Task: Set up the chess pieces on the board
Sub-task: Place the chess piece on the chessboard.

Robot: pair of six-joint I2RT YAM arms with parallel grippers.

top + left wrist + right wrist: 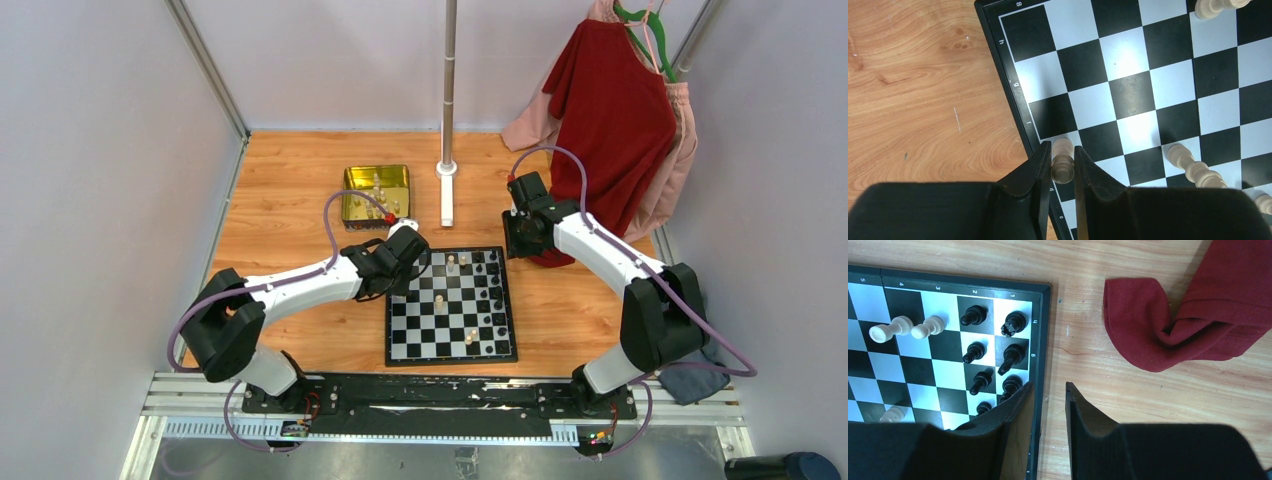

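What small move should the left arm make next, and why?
Probably lower the pale piece onto the edge square beneath it, then open. The left jaws are shut on it just inside the border of the board, and I cannot tell whether it already stands on that square.

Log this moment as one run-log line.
left gripper: shut on cream piece at board edge | right gripper: open, empty, over board edge
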